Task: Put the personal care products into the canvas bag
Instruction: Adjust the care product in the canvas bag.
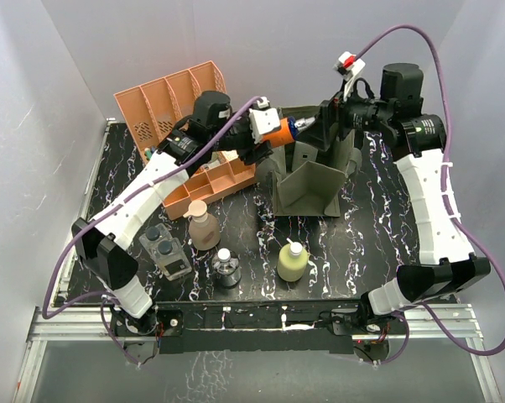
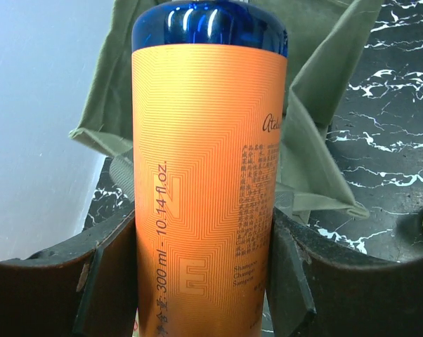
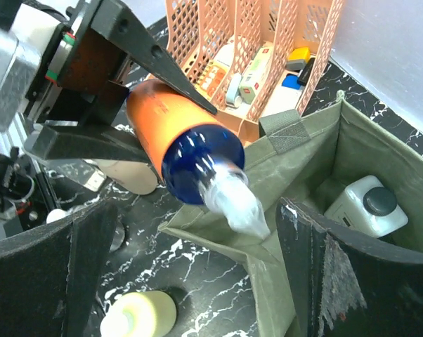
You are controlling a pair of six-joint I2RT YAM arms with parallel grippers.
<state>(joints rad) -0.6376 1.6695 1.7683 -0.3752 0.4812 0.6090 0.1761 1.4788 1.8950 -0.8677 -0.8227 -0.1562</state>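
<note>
Your left gripper (image 2: 204, 281) is clamped on the orange bottle (image 2: 204, 175), one finger on each side of the label. It holds the bottle sideways in the air, blue pump end over the rim of the green bag (image 1: 307, 189). Your right gripper (image 3: 197, 232) stands wide apart, holding nothing, just beside that pump end. A white bottle (image 3: 369, 203) lies inside the bag. The tan bottle (image 1: 204, 227), yellow bottle (image 1: 292, 260), small round bottle (image 1: 226, 267) and twin pack (image 1: 164, 249) stand on the table (image 1: 361, 243).

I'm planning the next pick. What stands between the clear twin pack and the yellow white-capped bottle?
In the top view, the small clear round bottle stands between the twin pack and the yellow bottle, apart from both.
</note>
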